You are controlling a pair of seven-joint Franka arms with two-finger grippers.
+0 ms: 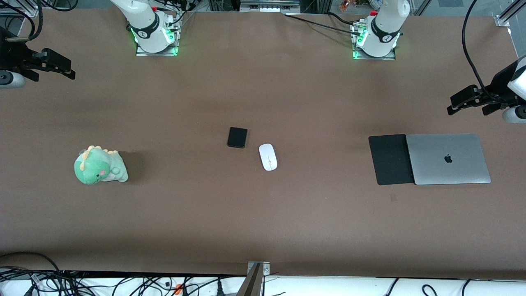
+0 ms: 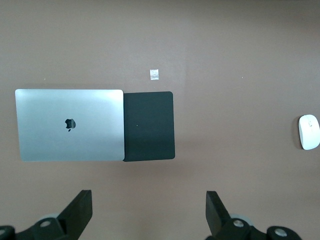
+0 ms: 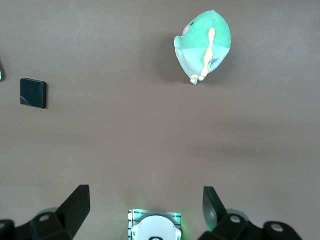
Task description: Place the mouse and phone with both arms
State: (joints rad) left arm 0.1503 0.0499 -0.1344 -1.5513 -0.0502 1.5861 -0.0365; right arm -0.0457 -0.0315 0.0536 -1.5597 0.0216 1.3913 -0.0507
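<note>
- Right gripper [image 1: 68,70]: we saw it raised over the bare brown table [image 1: 263,230] at the right arm's end, jaws spread wide and holding nothing; its own wrist view showed both fingers [image 3: 75,202] well apart above empty tabletop. This arm waited.
- Green dinosaur plush [image 1: 100,165]: it lay on the table toward the right arm's end, apart from everything else and untouched.
- Phone [image 1: 237,137]: it lay flat near the table's middle, free of any grip.
- Mouse [image 1: 268,156]: it rested just beside the phone, slightly nearer the front camera and toward the left arm's end, not touching it and likewise unheld.
- Black mat [image 1: 389,159]: it lay flat toward the left arm's end, with nothing on its exposed part.
- Closed silver laptop [image 1: 448,158]: it overlapped the mat's edge on the side toward the left arm's end.
- Left gripper [image 1: 454,107]: we saw it raised over the table above the laptop's end, jaws released and empty.
- Progress: we judged the task not yet begun; both pick-ups and both placements remained.
</note>
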